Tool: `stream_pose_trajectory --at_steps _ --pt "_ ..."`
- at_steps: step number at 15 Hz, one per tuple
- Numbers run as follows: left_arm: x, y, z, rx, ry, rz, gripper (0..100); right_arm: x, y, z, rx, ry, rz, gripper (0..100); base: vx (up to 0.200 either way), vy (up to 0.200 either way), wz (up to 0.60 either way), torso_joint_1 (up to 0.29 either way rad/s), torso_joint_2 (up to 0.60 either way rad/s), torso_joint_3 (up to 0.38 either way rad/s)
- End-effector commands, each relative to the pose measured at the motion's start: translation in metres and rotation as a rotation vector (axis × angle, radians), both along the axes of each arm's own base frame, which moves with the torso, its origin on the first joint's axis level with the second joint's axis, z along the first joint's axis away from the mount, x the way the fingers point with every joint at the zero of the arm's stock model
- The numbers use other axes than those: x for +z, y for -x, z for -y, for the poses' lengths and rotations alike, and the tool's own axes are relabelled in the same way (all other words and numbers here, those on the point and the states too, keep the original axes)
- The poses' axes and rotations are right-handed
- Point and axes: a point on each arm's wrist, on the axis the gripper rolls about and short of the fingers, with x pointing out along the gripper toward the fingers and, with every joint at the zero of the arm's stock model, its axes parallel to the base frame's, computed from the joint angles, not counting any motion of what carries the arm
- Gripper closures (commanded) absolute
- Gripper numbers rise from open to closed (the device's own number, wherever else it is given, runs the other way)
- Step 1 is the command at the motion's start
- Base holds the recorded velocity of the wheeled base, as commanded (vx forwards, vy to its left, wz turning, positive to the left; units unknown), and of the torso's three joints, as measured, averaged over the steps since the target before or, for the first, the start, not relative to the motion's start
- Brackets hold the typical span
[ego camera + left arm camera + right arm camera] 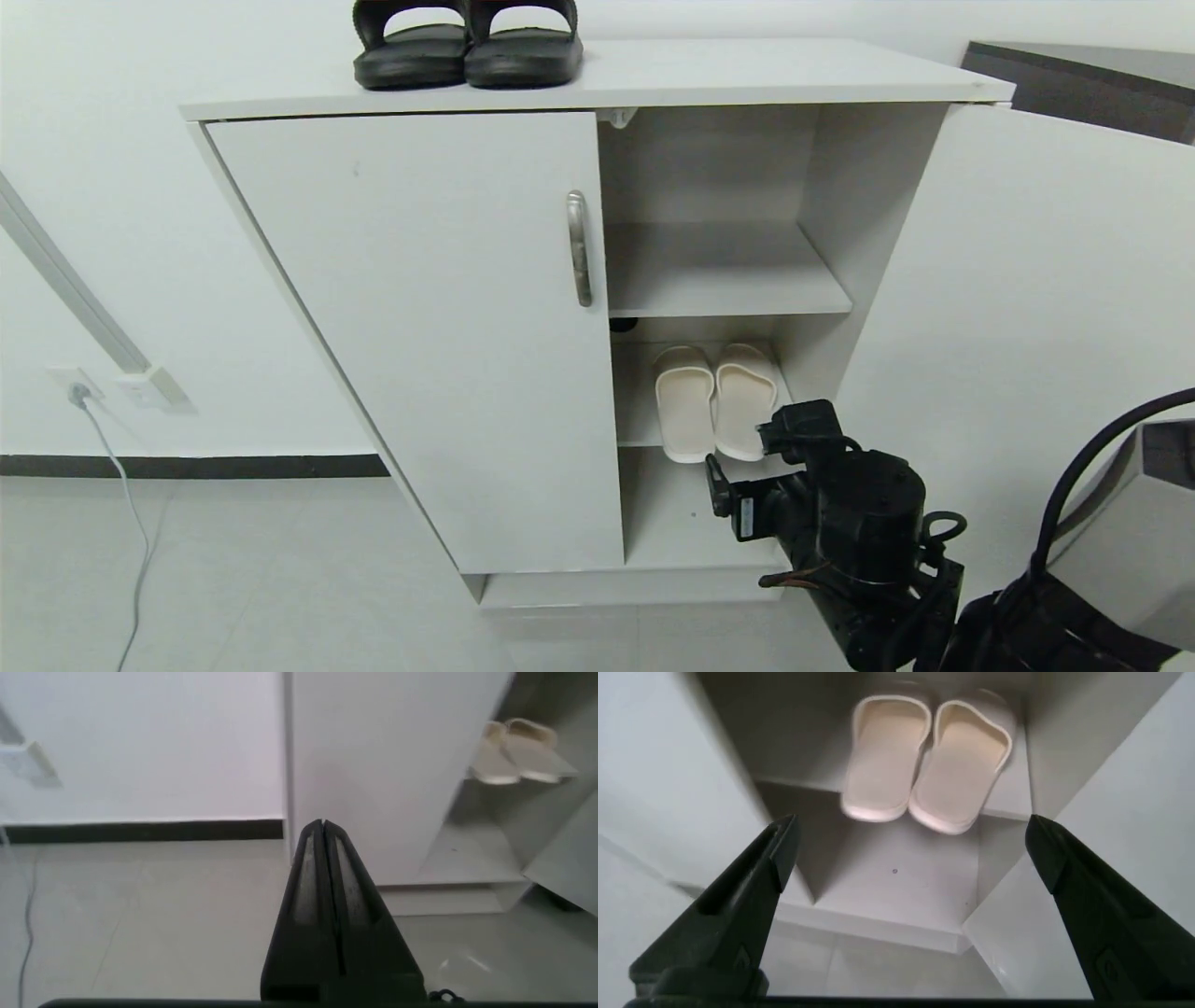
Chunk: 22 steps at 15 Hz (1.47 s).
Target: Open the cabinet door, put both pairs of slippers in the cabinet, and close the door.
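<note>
The right gripper [747,462] is hanging wide open and empty just before the white slippers [714,401] (lying on the middle shelf [635,406] of the cabinet [747,70]). The left gripper [322,831] is pinching shut on nothing. The black slippers [467,51] are sitting on the cabinet top, far ends cut off.

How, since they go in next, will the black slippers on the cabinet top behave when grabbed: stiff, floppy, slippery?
The black slippers look like thick moulded foam, so probably light and fairly stiff. Their matte surface suggests decent grip. They sit touching, near the front edge of the cabinet top, so a push could shift both.
</note>
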Motion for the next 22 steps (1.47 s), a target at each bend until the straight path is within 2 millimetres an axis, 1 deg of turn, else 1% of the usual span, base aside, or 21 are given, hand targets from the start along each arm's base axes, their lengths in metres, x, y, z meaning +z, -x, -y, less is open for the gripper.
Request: stream_pose_trajectory --at_steps 1,16,19,22 --pt "0.0006 0.0000 0.0000 0.000 0.000 0.001 100 -0.0014 0.0003 -0.0011 0.003 0.000 0.000 0 0.000 0.200 0.00 0.007 0.01 -0.002" --pt "0.0006 0.0000 -0.0001 0.003 0.003 0.002 100 -0.0005 0.0006 0.0000 0.001 -0.007 0.008 0 0.000 0.200 0.00 0.001 0.00 0.003" --pt "0.0006 0.0000 -0.0001 0.003 0.003 0.002 100 0.0023 0.0004 -0.0002 0.001 -0.029 0.032 0 0.000 0.000 0.00 0.000 0.00 0.000" --pt "0.0002 -0.0001 -0.0001 0.003 0.003 0.000 100 -0.0016 0.0020 0.0016 0.001 -0.002 0.023 0 0.000 0.000 0.00 0.000 0.00 0.000"
